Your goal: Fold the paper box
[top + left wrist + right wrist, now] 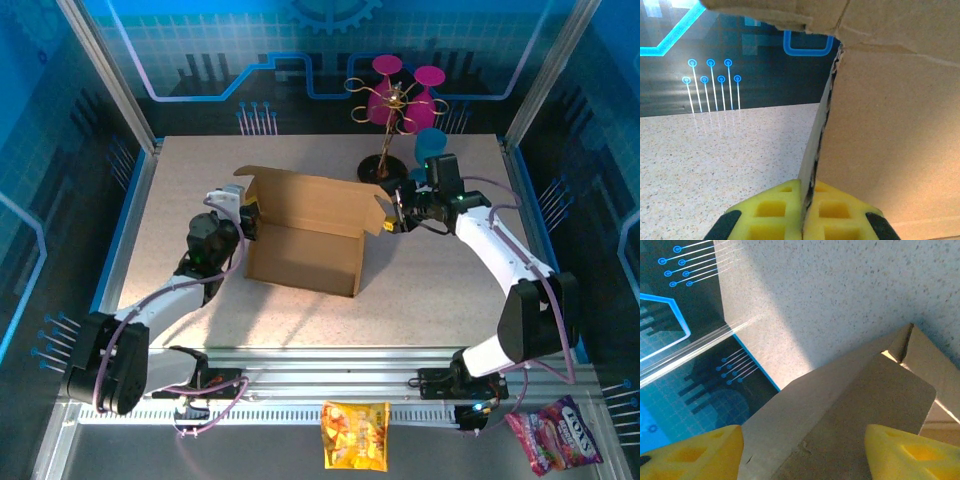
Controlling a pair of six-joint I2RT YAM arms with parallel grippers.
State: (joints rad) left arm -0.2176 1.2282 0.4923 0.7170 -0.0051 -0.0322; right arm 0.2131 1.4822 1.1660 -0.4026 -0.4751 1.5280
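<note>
Speckled bench carries the paper box, half raised, its back wall upright. At the box's left wall I see my left claw pinching the cardboard edge. My right claw is spread, one finger on each side of the box's right flap.

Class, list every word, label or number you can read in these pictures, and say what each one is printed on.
No text can be read.
Purple snack bag: white lettering, too blurred to read.
Yellow snack bag: print too small to read.
Paper box: plain brown, no print visible.
</note>
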